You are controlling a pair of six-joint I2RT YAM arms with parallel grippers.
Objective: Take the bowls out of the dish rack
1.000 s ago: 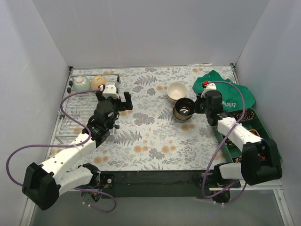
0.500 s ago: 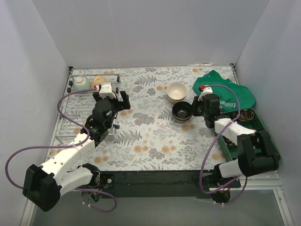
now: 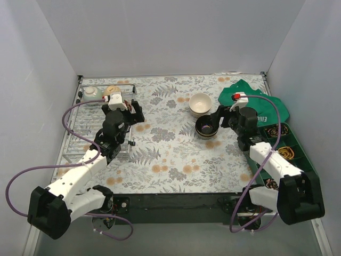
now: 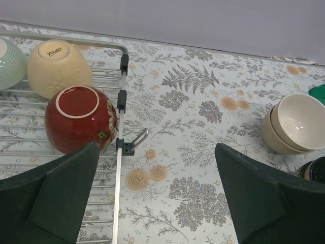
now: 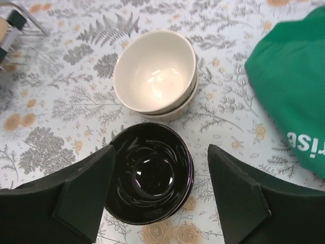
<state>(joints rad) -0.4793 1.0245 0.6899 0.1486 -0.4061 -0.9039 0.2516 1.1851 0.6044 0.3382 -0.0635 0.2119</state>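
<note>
The dish rack [image 3: 74,143] lies along the left side. At its far end, upside down, are a red bowl [image 4: 78,118], a cream bowl [image 4: 57,66] and a pale mint bowl [image 4: 7,63]. My left gripper [image 4: 156,147] hangs open above the rack's right rail [image 4: 119,168], just near of the red bowl, with nothing in it. A dark black bowl [image 5: 151,173] stands upright on the table, touching two stacked cream bowls [image 5: 155,71]. My right gripper [image 5: 161,150] is open above the right rim of the black bowl.
A green cloth [image 3: 257,104] lies at the back right, and a green compartment tray [image 3: 290,146] runs along the right edge beside my right arm. White walls close in the table on three sides.
My right gripper has opened and let go of the black bowl, which now rests beside the cream stack. My left gripper has moved farther toward the bowls at the rack's far end.
</note>
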